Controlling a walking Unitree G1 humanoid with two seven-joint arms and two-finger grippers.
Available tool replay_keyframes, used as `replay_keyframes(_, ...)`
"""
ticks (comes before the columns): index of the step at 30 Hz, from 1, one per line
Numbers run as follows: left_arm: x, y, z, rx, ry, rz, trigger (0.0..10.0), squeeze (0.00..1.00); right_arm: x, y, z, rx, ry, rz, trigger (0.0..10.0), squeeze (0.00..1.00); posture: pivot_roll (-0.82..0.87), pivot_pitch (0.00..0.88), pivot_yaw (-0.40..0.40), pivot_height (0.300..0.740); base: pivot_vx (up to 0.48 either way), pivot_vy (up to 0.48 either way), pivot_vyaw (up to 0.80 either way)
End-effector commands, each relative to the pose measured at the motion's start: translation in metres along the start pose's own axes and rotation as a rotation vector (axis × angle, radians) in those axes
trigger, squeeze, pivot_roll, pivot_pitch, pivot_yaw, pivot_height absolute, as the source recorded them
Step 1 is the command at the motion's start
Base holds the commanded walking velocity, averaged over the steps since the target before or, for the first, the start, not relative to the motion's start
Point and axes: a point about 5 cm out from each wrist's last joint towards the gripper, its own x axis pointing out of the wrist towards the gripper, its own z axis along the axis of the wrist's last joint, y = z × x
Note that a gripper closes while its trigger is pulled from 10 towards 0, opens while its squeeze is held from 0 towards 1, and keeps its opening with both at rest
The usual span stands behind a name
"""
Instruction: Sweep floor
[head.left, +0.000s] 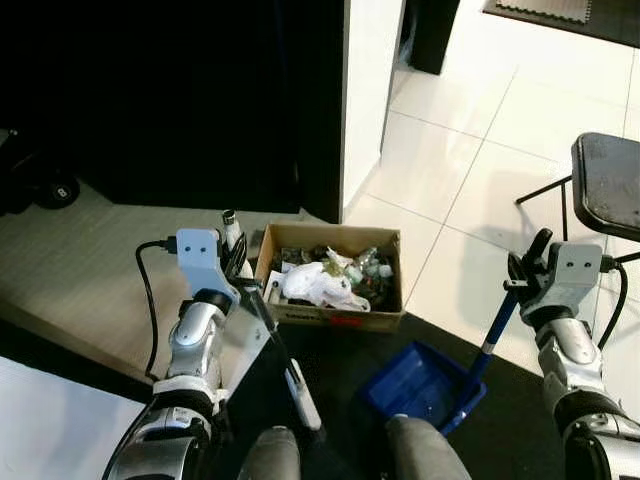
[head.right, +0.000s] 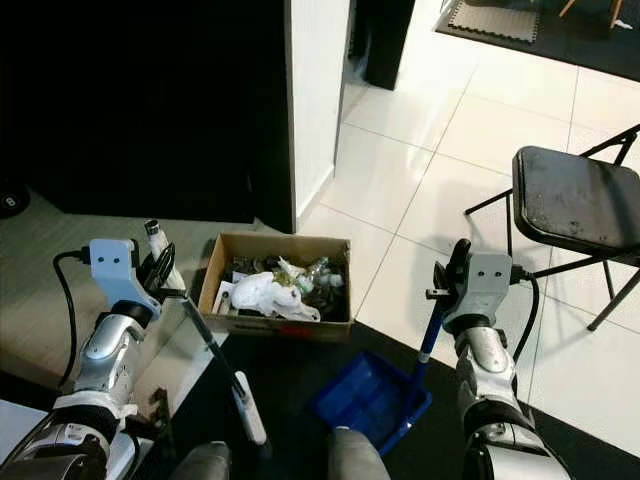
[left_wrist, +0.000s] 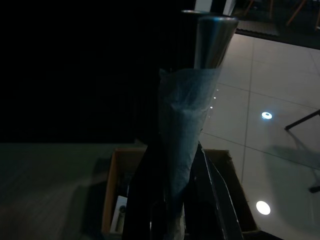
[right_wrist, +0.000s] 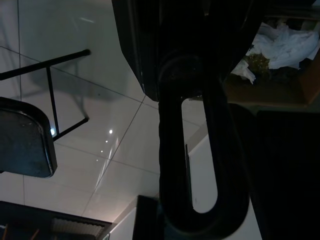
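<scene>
Cardboard box (head.left: 330, 275), filled with crumpled white paper and mixed rubbish, serves as the reference point; it sits on the floor at the edge of a dark mat (head.left: 330, 360), just in front of a white wall corner (head.left: 370, 90). Left gripper (head.left: 238, 262) is beside the box's left wall, fingers clamped together on the upper part of a broom handle (head.left: 270, 325), which slants down from the box's near-left corner toward the robot's feet and ends in a pale tip on the mat. In the left wrist view the handle's metal end (left_wrist: 212, 37) stands above a plastic-wrapped section. Right gripper (head.right: 450, 275) is well to the right of the box, closed on the blue handle (head.right: 430, 335) of a blue dustpan (head.right: 370, 400); the pan rests on the mat just in front of the box's near-right corner, mouth facing the box. Judged from this layout, the pan is set low to receive debris and the broom is angled to push toward it. A black folding chair (head.right: 575, 200) stands on the white tiles (head.right: 420, 160) far right of the box.
</scene>
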Motion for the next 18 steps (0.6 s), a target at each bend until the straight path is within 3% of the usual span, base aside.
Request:
replay_keyframes(1, 0.0020, 0.0017, 0.0044, 0.001, -0.017, 0.005, 10.0, 0.00, 0.0021, 0.0054, 0.0007, 0.010, -0.002, 0.017, 10.0, 0.00, -0.02, 0.013, 0.013, 0.740, 0.000, -0.412, 0.00)
replay_keyframes(18, 0.0022, 0.0012, 0.0049, 0.000, -0.016, 0.008, 10.0, 0.00, 0.0022, 0.0057, 0.0009, 0.010, -0.001, 0.019, 10.0, 0.00, -0.02, 0.015, 0.013, 0.740, 0.000, -0.419, 0.00)
